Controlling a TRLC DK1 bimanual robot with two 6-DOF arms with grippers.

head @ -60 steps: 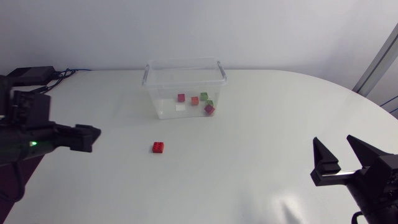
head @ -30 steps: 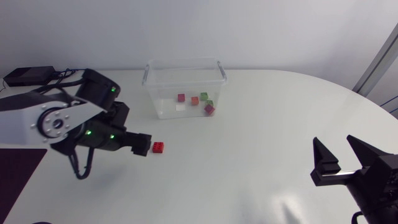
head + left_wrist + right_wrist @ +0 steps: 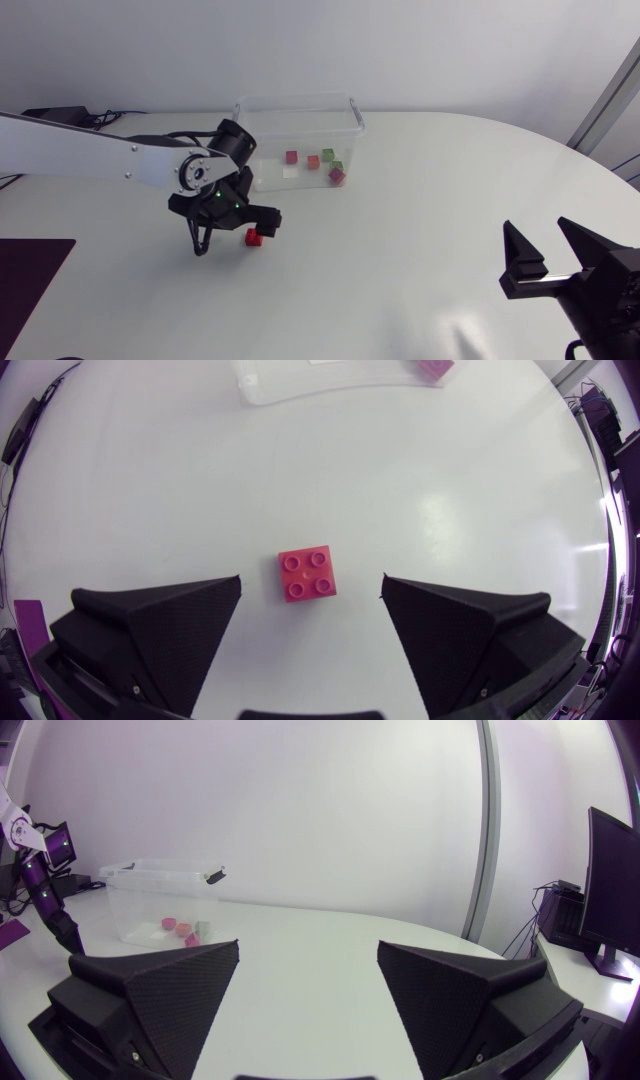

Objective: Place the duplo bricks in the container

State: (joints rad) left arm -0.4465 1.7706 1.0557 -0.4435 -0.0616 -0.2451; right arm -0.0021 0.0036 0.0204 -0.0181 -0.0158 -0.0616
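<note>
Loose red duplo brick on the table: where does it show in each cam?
Head view: red brick on the table at the left gripper, in front of the container.
Left wrist view: red brick between the open fingers, touching neither.
Right wrist view: cannot make it out.
Shared landmark: the container, just ahead of the brick in the left wrist view, far across the table in the right wrist view.

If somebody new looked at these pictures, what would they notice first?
The left arm spans the table, its open left gripper straddling a lone red brick without touching it. Beyond stands the clear container holding several coloured bricks.
</note>
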